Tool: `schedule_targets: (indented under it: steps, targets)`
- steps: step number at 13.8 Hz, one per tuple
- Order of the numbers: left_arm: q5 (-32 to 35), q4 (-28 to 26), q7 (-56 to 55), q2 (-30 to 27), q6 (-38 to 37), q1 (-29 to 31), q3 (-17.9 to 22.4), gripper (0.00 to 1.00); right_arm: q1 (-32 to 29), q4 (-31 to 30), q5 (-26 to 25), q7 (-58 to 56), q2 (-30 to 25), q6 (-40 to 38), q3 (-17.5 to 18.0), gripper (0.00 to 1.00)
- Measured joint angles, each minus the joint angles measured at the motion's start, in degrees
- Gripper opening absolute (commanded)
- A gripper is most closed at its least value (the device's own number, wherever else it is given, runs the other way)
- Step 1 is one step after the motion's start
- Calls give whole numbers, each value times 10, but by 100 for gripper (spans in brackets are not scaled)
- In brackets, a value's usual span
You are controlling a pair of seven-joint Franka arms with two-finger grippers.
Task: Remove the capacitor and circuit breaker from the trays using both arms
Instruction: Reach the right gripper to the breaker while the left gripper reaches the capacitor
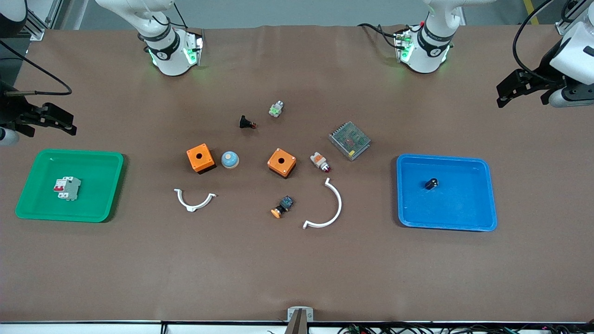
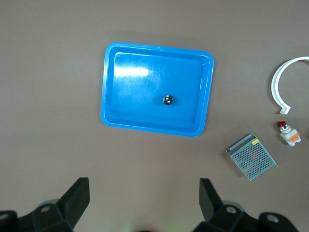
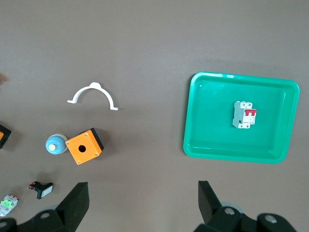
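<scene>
Both parts are in their trays, nothing lifted yet.

The capacitor [image 1: 431,183] sits near the middle of the blue tray [image 1: 482,218], a bit toward the rim closest to the table centre. Your left gripper [image 1: 519,90] is up over bare table at the left arm's end of the table, off the tray's robot-side corner, jaws wide and empty. In the left wrist view the capacitor [image 2: 168,100] lies well ahead of the fingers [image 2: 77,198], about centred between them. It looks end-on there, so long axis: can't call it.

The circuit breaker [image 1: 67,188] lies flat mid green tray [image 1: 28,204], long axis roughly across the tray's short way, red levers toward the outer rim. The right gripper [image 1: 53,121] hangs over table just off the tray's robot-side rim, jaws wide, empty. Each arm is clearly the nearer one to its own tray.

Room: both parts stand well off every tray wall, so you should have clean drops. The orange boxes [image 1: 200,157], buttons and white clips [image 1: 195,200] cluster mid-table; I'd set down on open table near each tray, short of those.
</scene>
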Motion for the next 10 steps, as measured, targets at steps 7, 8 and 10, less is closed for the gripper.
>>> schedule_targets:
  steps: [7,8,10]
  targets:
    - [0,15,0,16,-9,1,0,100,0,2,0,0,0,0,0,100]
    - [0,15,0,31,-6,2,0,100,0,2,0,0,0,0,0,100]
    - [0,9,0,76,27,2,0,100,0,2,0,0,0,0,0,100]
